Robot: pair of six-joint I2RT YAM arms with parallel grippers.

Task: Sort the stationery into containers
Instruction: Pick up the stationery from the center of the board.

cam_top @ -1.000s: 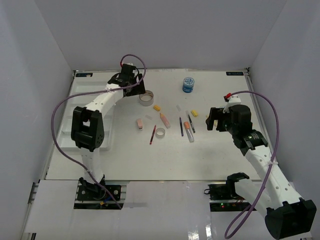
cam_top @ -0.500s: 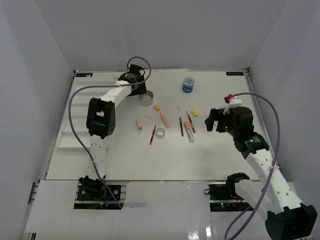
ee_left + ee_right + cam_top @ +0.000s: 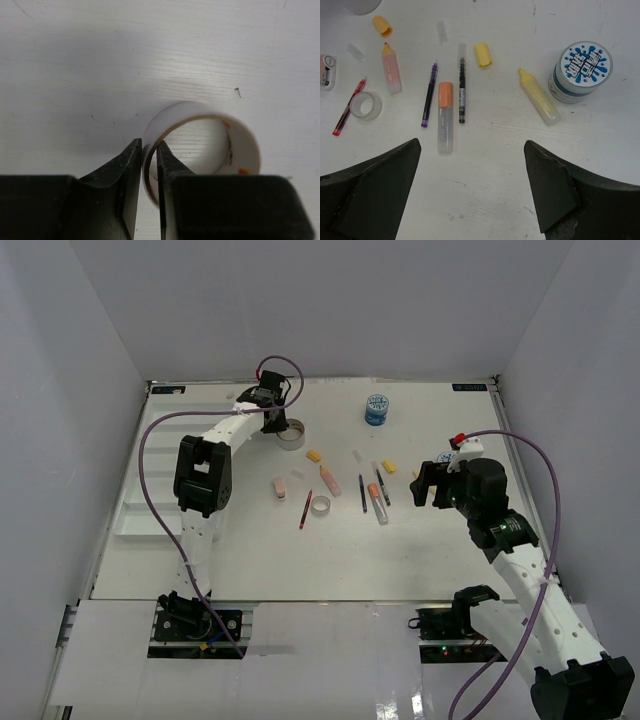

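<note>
My left gripper (image 3: 273, 420) reaches to the far left-centre of the table. It is shut on the wall of the tan tape roll (image 3: 200, 145), one finger inside the ring and one outside; the roll (image 3: 291, 435) rests on the table. My right gripper (image 3: 472, 145) hangs open over bare table at the right (image 3: 430, 486). Ahead of it lie an orange-capped marker (image 3: 445, 117), a black pen (image 3: 461, 90), a purple pen (image 3: 429, 95), a pink marker (image 3: 391, 70), a yellow marker (image 3: 539, 97), a clear roll (image 3: 366, 105) and a red pen (image 3: 349, 107). One blue-white tub (image 3: 582, 70) stands beside the yellow marker.
A second blue-white tub (image 3: 377, 409) stands at the back centre. The white tray (image 3: 135, 525) lies along the left edge, partly behind the left arm. A pink eraser (image 3: 280, 487) and yellow pieces (image 3: 314, 455) lie among the pens. White walls enclose the table.
The left gripper has closed from wide open onto the tape roll's wall after the arm stretched toward the back. The right arm has barely shifted.
</note>
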